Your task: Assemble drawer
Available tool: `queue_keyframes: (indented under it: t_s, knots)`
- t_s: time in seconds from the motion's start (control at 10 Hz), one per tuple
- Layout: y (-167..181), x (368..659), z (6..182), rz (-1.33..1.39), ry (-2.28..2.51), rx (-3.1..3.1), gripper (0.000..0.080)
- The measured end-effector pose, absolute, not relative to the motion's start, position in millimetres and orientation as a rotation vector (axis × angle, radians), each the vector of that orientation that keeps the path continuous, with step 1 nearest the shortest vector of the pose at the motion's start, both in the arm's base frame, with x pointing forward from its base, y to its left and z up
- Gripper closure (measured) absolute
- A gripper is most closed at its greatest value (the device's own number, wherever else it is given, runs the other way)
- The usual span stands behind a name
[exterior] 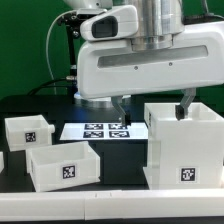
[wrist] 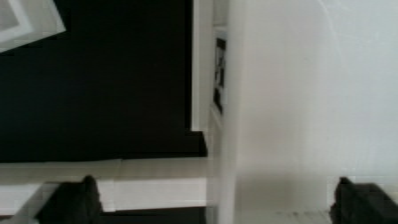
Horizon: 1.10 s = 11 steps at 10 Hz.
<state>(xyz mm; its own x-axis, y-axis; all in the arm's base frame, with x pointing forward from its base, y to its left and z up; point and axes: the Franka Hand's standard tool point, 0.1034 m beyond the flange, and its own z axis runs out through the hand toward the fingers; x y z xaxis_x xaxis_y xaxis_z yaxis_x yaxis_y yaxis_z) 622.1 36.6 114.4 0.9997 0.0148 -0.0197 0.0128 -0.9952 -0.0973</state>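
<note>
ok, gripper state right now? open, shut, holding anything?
Gripper: open. The jaws are spread wide with a wall of the casing between them, not clamped on it; holding nothing.

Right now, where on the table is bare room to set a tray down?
Bare table lies between the front tray and the casing, before the marker board. Crowded: around the back tray; the gripper hangs over the casing.

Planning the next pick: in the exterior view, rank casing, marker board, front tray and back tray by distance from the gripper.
1. Casing, directly under the gripper.
2. Marker board, mid-table.
3. Front tray, toward the exterior view's left.
4. Back tray, farthest to that left.
</note>
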Motion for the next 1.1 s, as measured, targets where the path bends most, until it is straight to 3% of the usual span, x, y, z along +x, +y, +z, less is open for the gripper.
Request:
queue_keyframes:
  t_s: [0.1, 0.2, 0.3, 0.4, 0.5, 0.6, 1.1]
  knots:
    - [37, 622, 114.0, 0.032, -0.022, -3.044, 0.025]
    - [37, 622, 114.0, 0.032, -0.023, -3.044, 0.025]
    - [37, 622, 114.0, 0.032, -0.023, -3.044, 0.0441]
    - [37, 622, 113.9, 0.032, -0.024, -3.044, 0.0441]
    - [38, 622, 113.9, 0.032, -0.025, -3.044, 0.0637]
    - [38, 622, 114.0, 0.032, -0.026, -3.044, 0.0762]
    - [44, 640, 118.9, -0.059, 0.022, -3.046, 0.0767]
